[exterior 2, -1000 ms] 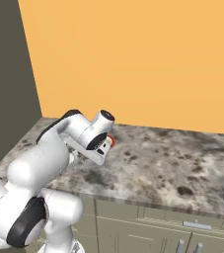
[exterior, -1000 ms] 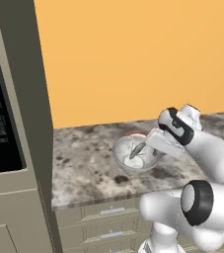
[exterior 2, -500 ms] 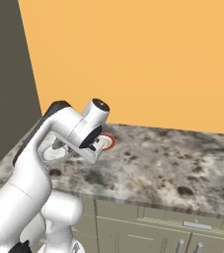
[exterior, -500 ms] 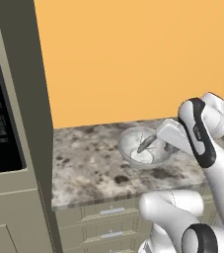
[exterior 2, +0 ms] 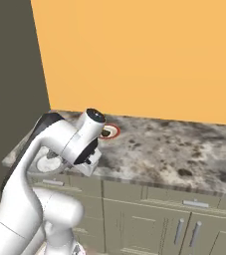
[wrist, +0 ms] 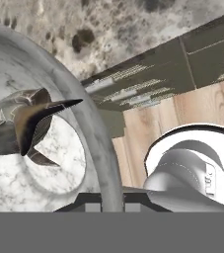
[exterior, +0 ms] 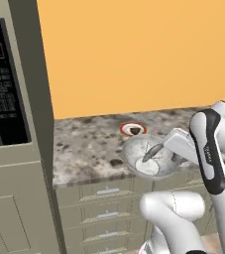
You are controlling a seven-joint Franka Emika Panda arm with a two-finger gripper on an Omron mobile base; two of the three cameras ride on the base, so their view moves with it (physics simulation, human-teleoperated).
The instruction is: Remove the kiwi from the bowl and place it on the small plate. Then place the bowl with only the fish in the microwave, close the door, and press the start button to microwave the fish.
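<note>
Hand (exterior: 176,148) clamped narrow on the rim of the bowl (exterior: 148,158), gripping its near edge; in the hand view the rim (wrist: 91,123) runs straight up from between the tips, so the wall sits in the pinch. Bowl is off the worktop (exterior: 89,144), lifted and carried out past the worktop's front edge, over the drawer fronts (exterior: 104,193).

Inside the bowl, just past the hand: the fish (exterior: 151,152), grey, lying tilted against the inner wall; seen close in the hand view (wrist: 27,123). No kiwi in there with it.

Further from the hand, back on the worktop: the small plate (exterior: 133,129), red rim, with the kiwi (exterior: 134,131) sitting dark at its centre. Same pair seen from the right base camera, plate (exterior 2: 108,132) just beyond the arm's wrist.

Farthest from the hand, well off to its side: the microwave (exterior: 2,99), button panel (exterior: 0,94) facing out, set in beige cabinetry. Cannot tell from here whether the door stands open.

Progress, as judged:
- Kiwi out of bowl and onto plate: done.
- Bowl with fish alone picked up: done, in transit.
- Left: carry bowl across to the microwave, set it inside, let go, shut the door, press start.
- Roughly a third to half through.
</note>
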